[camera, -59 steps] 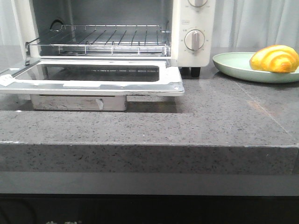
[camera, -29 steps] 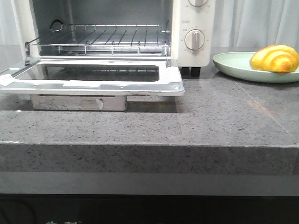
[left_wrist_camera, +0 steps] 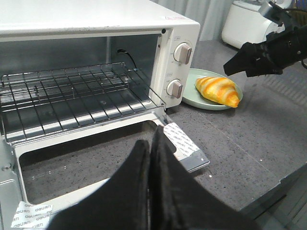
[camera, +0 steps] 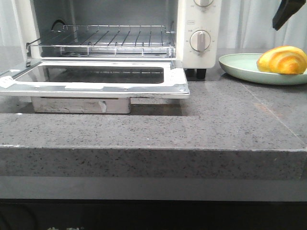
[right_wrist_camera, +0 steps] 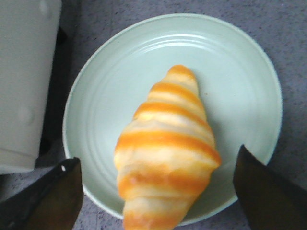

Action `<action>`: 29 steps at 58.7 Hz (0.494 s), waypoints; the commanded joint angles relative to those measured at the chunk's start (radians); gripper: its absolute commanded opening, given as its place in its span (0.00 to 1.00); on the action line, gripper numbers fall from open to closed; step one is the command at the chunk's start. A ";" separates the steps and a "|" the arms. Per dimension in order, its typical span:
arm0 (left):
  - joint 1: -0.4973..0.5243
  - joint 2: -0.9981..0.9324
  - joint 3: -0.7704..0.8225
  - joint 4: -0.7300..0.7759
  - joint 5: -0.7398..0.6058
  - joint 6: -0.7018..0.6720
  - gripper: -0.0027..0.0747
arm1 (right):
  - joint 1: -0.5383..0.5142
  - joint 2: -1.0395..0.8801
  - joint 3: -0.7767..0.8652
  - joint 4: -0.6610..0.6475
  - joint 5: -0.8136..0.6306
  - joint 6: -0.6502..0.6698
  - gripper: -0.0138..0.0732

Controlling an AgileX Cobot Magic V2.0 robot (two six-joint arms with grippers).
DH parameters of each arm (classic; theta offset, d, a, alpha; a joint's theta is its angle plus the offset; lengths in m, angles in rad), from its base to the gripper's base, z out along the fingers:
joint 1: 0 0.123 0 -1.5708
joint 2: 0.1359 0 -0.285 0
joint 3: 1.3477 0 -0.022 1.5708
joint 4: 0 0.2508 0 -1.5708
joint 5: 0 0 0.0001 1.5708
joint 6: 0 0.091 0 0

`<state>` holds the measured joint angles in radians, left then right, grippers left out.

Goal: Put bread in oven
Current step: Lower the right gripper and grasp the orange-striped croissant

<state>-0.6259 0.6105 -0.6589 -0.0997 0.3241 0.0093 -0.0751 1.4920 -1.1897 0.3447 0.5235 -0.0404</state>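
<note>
- Right tool [right_wrist_camera: 156, 191]: fingers spread wide apart, one on each side of the glossy yellow-orange striped croissant-shaped bread [right_wrist_camera: 165, 153]. It hangs directly above the bread and holds nothing; no contact is visible.
- Bread location: directly below the right tool, lying on the pale green round plate [right_wrist_camera: 240, 67], which rests on the grey speckled stone counter [camera: 216, 124]. The plate stands just beside the oven's black feet.
- Left tool [left_wrist_camera: 149, 158]: fingers pressed together, nothing between them. It is in front of the lowered glass door [left_wrist_camera: 86, 163] of the white countertop toaster oven [left_wrist_camera: 96, 24], well apart from the bread.
- Oven condition: door fully down, wire rack [left_wrist_camera: 72, 96] bare and reachable.
- Step in hand, as judged: descent of the right tool onto the bread for the grasp.
- Recommended practice: lower straight down with the fingers bracketing the widest middle band, not the tapered ends. Close gently, since the glossy surface may slip. Stop short of the plate to avoid pinning or dragging it.
- Risk noted: the left tool sits in front of the oven; it should clear before the bread is carried across.
</note>
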 commanded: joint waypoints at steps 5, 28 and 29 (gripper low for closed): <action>-0.001 -0.002 -0.026 -0.010 -0.078 -0.009 0.01 | -0.035 0.016 -0.086 0.009 0.007 -0.010 0.90; -0.001 -0.002 -0.026 -0.003 -0.065 -0.009 0.01 | -0.012 0.167 -0.143 0.042 0.055 -0.019 0.90; -0.001 -0.002 -0.026 -0.003 -0.064 -0.009 0.01 | -0.012 0.169 -0.143 0.042 0.055 -0.019 0.90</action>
<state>-0.6259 0.6105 -0.6589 -0.0997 0.3281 0.0093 -0.0869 1.6925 -1.2954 0.3689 0.6134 -0.0439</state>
